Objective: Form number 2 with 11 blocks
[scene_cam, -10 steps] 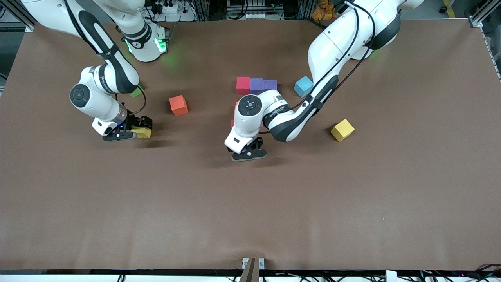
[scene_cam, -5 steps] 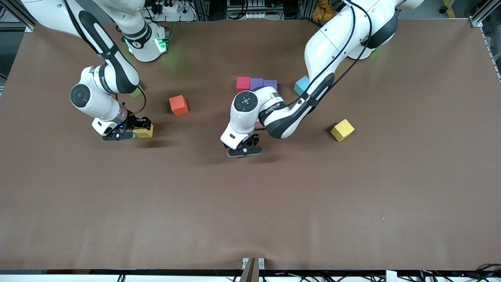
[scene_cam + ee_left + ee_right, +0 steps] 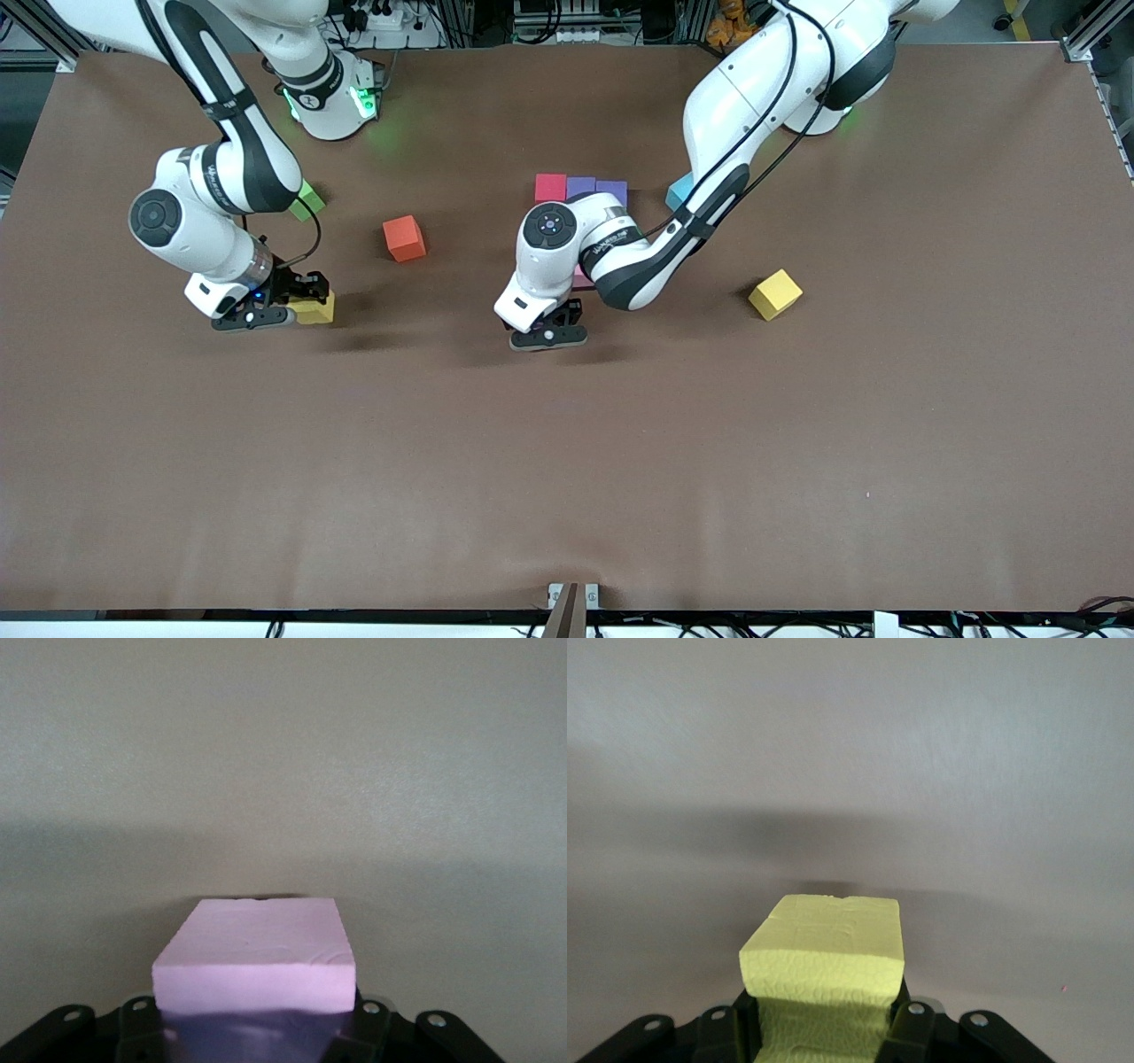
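Observation:
My right gripper [image 3: 297,310] is shut on a yellow block [image 3: 828,948], held lifted over the table toward the right arm's end; the same block [image 3: 317,309] pokes out beside the hand. My left gripper [image 3: 547,335] is shut on a pink block [image 3: 257,952], low over the mid-table; the hand hides that block in the front view. A red block [image 3: 550,187] and two purple blocks [image 3: 580,187] [image 3: 612,190] form a row. Another pink block [image 3: 582,280] peeks from under the left arm. The light blue block [image 3: 677,193], orange block [image 3: 404,237] and a second yellow block [image 3: 774,294] lie loose.
A green cube [image 3: 306,200] sits by the right arm's elbow. The left arm's forearm reaches over the row of blocks and covers part of it. The brown table [image 3: 567,478] stretches bare toward the front camera.
The right gripper has shut on the yellow block and shifted with it toward the right arm's end. The left gripper, still holding the pink block, drifted slightly toward the row of blocks.

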You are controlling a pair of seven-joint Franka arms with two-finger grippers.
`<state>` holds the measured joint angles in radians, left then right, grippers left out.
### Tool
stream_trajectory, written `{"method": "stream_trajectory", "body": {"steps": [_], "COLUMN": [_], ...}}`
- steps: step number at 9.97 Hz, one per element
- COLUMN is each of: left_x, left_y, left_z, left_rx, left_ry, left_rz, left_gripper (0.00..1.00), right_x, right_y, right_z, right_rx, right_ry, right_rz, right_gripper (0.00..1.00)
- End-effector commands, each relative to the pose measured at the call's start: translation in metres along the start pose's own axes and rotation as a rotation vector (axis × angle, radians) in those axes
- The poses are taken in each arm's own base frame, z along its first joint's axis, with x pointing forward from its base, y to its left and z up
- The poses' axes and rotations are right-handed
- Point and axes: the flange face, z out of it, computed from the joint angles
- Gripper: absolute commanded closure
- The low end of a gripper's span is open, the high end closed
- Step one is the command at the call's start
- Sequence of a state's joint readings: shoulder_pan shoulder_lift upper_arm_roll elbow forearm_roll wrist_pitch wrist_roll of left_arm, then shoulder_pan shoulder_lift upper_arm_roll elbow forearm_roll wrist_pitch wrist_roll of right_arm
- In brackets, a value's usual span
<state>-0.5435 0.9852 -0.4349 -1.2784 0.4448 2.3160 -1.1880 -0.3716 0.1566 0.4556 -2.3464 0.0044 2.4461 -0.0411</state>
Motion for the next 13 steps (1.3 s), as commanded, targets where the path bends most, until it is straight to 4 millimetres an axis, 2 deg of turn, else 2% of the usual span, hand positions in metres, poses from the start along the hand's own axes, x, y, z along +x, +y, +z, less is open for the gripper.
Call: {"method": "stream_trajectory", "body": {"steps": [1, 3, 5, 7, 11, 12, 13], "left_x": [0.0, -0.002, -0.003, -0.011, -0.017, -0.018, -0.017], "left_y": [0.001, -0.002, -0.002, 0.001, 0.005, 0.004, 0.005], "left_z": [0.0, 0.003, 0.004, 0.006, 0.01, 0.011, 0.01], "left_rx": [0.006, 0.028, 0.038, 0.038, 0.04, 0.041, 0.038], "left_ry": [-0.01, -0.02, -0.026, -0.035, -0.041, -0.042, -0.042], "left_rz": [0.013, 0.024, 0.033, 0.038, 0.047, 0.047, 0.044], "left_gripper": [0.75, 0.75, 0.75, 0.75, 0.74, 0.57, 0.01], "right_x": [0.02, 0.029, 0.042, 0.043, 0.047, 0.048, 0.048], "right_y": [-0.032, -0.052, -0.066, -0.078, -0.08, -0.08, -0.084], "right_z": [-0.021, -0.027, -0.03, -0.029, -0.025, -0.024, -0.025], "right_rx": [-0.017, -0.105, -0.103, -0.103, -0.093, -0.093, -0.092], "right_ry": [0.036, 0.052, 0.069, 0.07, 0.072, 0.072, 0.073], "right_rz": [-0.076, -0.232, -0.265, -0.297, -0.316, -0.33, -0.336], "right_gripper": [0.7, 0.7, 0.7, 0.7, 0.72, 0.73, 0.73]}}
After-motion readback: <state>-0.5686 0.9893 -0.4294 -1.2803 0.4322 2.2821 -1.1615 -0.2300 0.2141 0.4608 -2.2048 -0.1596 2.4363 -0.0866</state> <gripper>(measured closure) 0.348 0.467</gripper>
